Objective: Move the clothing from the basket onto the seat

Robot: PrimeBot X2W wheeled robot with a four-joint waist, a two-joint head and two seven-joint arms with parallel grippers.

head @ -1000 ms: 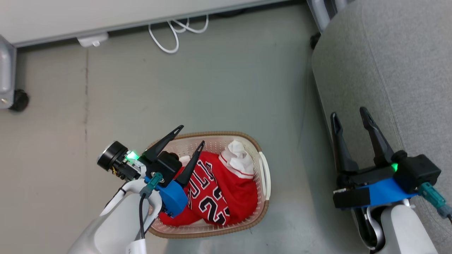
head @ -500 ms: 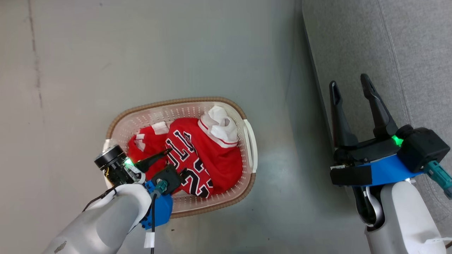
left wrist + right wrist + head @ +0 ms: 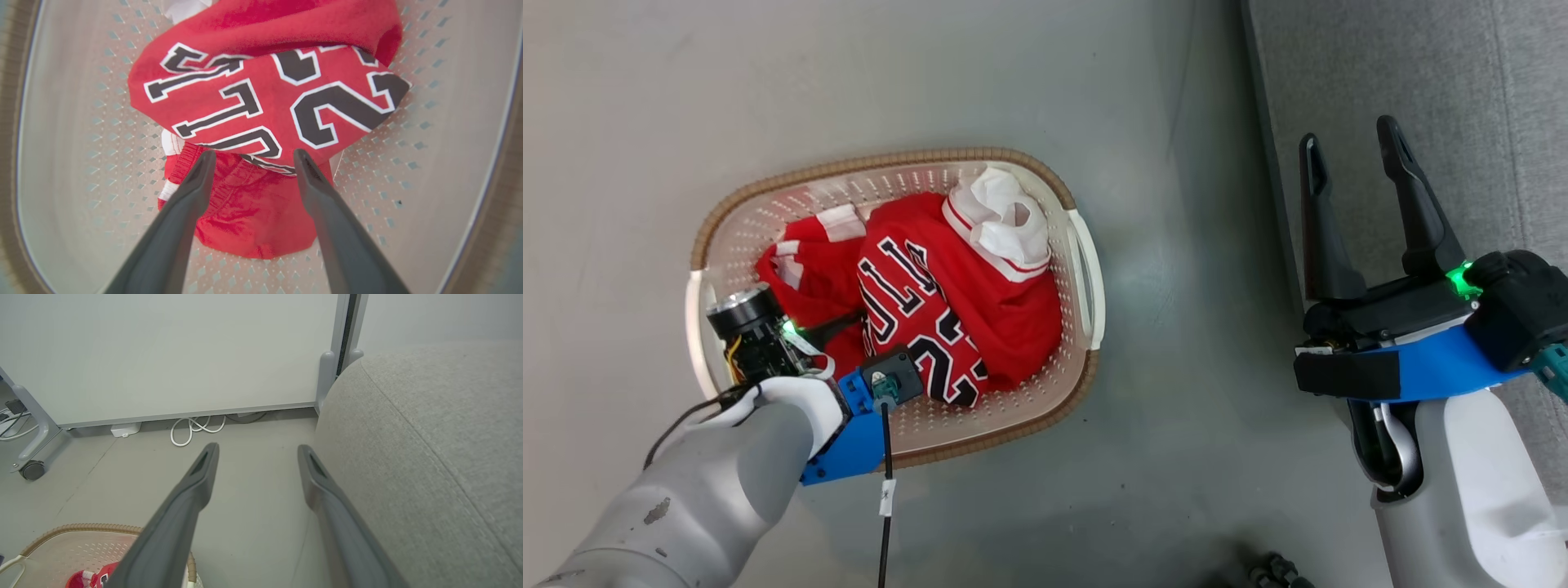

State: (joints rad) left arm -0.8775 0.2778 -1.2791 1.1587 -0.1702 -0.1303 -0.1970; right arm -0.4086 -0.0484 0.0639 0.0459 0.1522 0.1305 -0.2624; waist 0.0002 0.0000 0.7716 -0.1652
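Red jersey [image 3: 947,302] and shorts [image 3: 245,220] lie heaped in the basket [image 3: 882,159]. Left gripper [image 3: 253,154] is over the shorts at seven o'clock, fingers apart, holding nothing. Right gripper [image 3: 1347,135] is likewise spread, at the grey seat's [image 3: 1462,82] edge, three o'clock.

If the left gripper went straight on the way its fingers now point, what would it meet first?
Probably the red shorts, where the hem of the jersey overlaps them in the basket; depth is unclear.
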